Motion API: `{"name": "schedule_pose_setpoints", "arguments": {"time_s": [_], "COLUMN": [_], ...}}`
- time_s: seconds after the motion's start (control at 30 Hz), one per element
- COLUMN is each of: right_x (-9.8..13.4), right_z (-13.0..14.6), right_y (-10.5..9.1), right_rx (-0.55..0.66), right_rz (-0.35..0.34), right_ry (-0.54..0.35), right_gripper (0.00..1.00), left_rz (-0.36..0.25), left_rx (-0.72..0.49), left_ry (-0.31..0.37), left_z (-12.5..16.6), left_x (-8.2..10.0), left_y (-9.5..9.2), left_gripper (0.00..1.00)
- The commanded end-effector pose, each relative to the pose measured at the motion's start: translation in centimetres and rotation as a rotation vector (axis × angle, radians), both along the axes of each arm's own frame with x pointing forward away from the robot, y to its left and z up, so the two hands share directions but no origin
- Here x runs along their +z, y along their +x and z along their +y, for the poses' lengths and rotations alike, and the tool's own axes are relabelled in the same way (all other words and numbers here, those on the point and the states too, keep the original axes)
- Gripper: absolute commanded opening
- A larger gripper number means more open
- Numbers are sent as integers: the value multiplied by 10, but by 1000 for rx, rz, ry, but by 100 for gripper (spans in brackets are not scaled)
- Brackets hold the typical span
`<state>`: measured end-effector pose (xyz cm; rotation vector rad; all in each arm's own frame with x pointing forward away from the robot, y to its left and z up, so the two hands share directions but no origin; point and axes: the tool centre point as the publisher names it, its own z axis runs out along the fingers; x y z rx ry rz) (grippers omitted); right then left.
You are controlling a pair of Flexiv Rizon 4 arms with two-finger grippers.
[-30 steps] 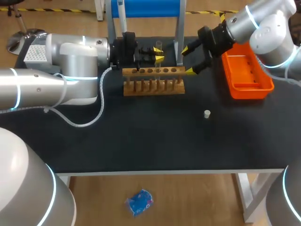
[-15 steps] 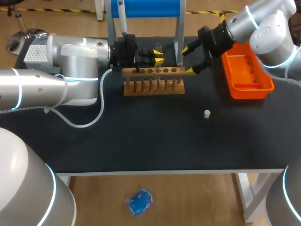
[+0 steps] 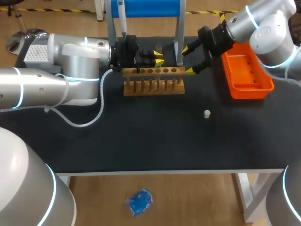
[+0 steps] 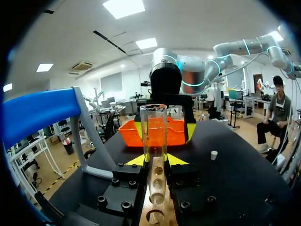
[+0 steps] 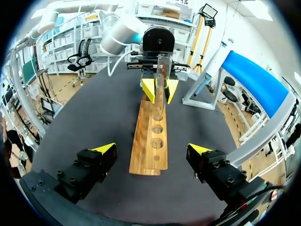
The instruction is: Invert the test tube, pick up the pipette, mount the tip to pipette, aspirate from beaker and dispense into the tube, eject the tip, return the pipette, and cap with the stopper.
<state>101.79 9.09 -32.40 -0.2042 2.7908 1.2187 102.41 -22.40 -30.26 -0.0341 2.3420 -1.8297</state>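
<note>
A clear glass test tube [image 3: 158, 48] stands upright, open end up, over the middle of the wooden rack [image 3: 154, 81]. My left gripper [image 3: 158, 57] is shut on it. In the left wrist view the test tube [image 4: 154, 132] rises between my yellow tips, its lower end at a hole of the rack [image 4: 157, 188]. My right gripper [image 3: 190, 60] stands open at the rack's right end, holding nothing. Its wrist view looks along the rack [image 5: 151, 141] at the tube [image 5: 161, 84]. A white stopper [image 3: 207, 113] lies on the black table. The pipette [image 3: 121, 16] hangs on the blue stand.
An orange tray [image 3: 247, 87] sits at the right of the table, behind my right arm. The blue stand's grey posts [image 3: 178, 33] rise just behind the rack. The white stopper [image 4: 214, 154] shows beyond the rack in the left wrist view.
My left gripper has shifted a little with the tube, which now sits slightly lower at the rack. The right arm has kept still.
</note>
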Motion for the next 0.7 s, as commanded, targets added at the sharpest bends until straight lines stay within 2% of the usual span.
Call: {"name": "schedule_pose_setpoints", "arguments": {"time_s": [0.03, 0.1, 0.13, 0.17, 0.5, 0.7], "right_x": [0, 0, 0, 0, 0, 0], "right_z": [0, 0, 0, 0, 0, 0], "right_y": [0, 0, 0, 0, 0, 0], "right_rx": [1, 1, 1, 1, 1, 1], "right_rz": [0, 0, 0, 0, 0, 0], "right_ry": [-1, -1, -1, -1, -1, -1], "right_gripper": [100, 100, 100, 100, 100, 100], "left_rz": [5, 7, 6, -1, -24, -1], "left_rx": [-3, -3, 1, 13, 67, 105], "left_ry": [12, 15, 17, 16, 33, 70], "left_z": [0, 0, 1, 1, 18, 38], "left_x": [-3, -3, -3, -2, 14, 23], "left_y": [1, 1, 1, 2, 5, 0], "left_gripper": [0, 0, 22, 100, 100, 100]}}
